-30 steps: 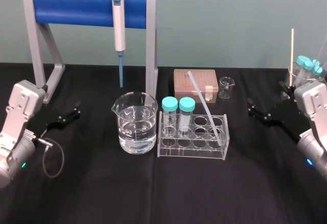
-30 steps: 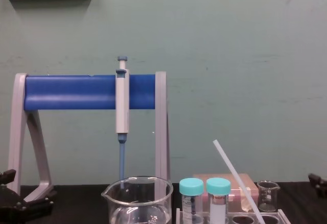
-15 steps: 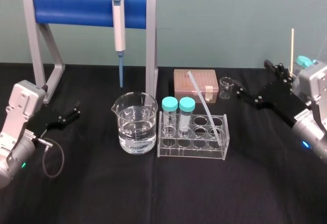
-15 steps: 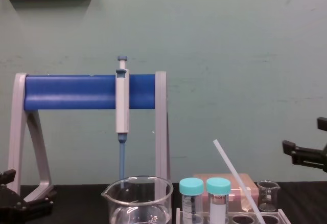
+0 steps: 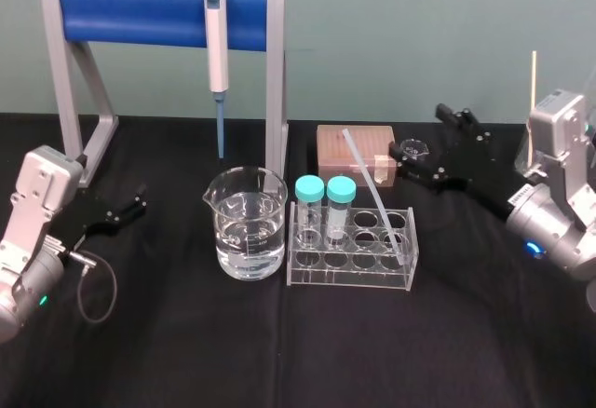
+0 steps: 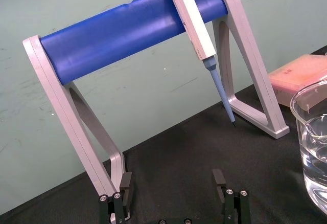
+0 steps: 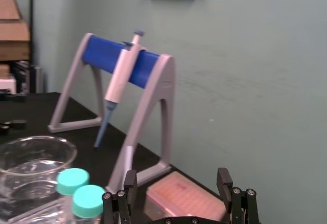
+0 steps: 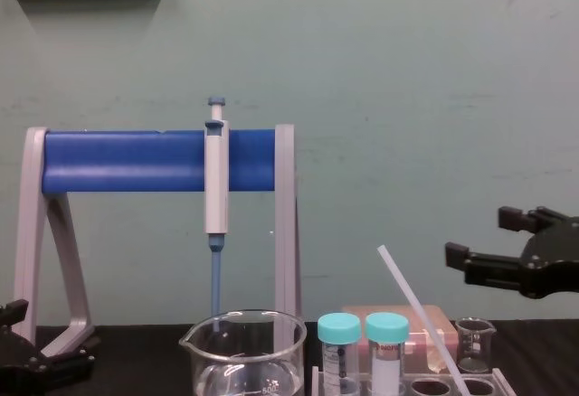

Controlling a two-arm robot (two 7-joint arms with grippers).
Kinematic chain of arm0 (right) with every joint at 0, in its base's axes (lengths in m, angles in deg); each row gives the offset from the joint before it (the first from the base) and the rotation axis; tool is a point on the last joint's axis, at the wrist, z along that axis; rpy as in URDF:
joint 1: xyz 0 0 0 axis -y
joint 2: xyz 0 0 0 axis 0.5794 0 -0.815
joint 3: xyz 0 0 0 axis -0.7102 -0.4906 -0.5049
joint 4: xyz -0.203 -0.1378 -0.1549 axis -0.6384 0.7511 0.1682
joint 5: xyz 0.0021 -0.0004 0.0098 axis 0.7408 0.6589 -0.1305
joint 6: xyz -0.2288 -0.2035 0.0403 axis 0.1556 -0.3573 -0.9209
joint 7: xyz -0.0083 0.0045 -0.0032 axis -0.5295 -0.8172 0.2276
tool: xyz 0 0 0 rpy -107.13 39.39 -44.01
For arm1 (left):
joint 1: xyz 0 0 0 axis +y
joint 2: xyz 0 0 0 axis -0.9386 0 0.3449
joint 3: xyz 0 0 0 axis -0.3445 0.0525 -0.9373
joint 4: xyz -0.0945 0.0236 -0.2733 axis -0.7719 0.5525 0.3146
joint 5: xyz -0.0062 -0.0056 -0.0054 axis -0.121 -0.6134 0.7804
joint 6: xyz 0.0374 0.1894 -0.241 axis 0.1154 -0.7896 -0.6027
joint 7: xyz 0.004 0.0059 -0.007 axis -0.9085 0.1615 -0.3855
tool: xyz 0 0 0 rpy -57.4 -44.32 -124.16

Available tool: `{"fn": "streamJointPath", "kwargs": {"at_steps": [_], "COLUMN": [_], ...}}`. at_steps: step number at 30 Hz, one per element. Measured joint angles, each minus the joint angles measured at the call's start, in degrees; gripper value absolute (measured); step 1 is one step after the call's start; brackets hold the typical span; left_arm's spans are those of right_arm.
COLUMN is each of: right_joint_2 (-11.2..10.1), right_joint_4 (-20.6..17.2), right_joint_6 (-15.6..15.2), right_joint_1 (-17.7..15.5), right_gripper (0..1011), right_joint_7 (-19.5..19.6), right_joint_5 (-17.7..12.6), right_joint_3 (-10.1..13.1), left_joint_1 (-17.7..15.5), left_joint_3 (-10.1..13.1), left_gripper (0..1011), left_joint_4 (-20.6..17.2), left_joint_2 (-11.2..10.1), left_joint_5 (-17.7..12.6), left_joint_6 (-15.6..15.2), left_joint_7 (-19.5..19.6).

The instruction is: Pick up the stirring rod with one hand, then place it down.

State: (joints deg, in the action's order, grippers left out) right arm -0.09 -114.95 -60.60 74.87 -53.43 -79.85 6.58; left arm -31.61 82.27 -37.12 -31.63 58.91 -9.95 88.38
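Black left gripper (image 5: 140, 200) and right gripper (image 5: 417, 130), same build: angular jointed fingers (image 7: 223, 179) with tiny silver screws (image 7: 118, 194) at the knuckles. Boxy light-grey wrist housings (image 5: 42, 194) behind them. A thin grey cable (image 5: 113, 287) loops off the left arm. Green light (image 5: 41, 301) on the left arm, blue light (image 5: 531, 248) on the right.

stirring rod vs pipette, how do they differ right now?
The stirring rod leans tilted in the test tube rack; the pipette hangs upright from the blue stand bar. The stirring rod is plain translucent white, evenly thin; the pipette has a thicker white body, blue tip. Both are long, slender, ungripped: right gripper open beside the rod's top, left gripper parked near the stand.
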Motion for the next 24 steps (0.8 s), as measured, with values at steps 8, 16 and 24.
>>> {"fn": "streamJointPath", "kwargs": {"at_steps": [8, 16, 24], "right_joint_2": [1.6, 3.3, 4.8], "right_joint_4": [2.7, 7.3, 11.5], "right_joint_6": [-1.2, -2.7, -3.0], "right_joint_1": [2.0, 4.9, 7.6], "right_gripper": [1000, 1000, 1000], "right_joint_7": [-4.6, -9.7, -14.6], "right_joint_5": [-1.0, -3.0, -3.8], "right_joint_3": [-0.6, -0.3, -0.3], "left_joint_1": [0.0, 0.0, 0.0], "left_joint_3": [0.0, 0.0, 0.0], "left_gripper": [1001, 1000, 1000], "left_joint_4": [0.0, 0.0, 0.0], "left_joint_2": [0.0, 0.0, 0.0], "left_joint_5": [0.0, 0.0, 0.0], "left_joint_6": [0.0, 0.0, 0.0], "left_joint_7": [0.0, 0.0, 0.0]}}
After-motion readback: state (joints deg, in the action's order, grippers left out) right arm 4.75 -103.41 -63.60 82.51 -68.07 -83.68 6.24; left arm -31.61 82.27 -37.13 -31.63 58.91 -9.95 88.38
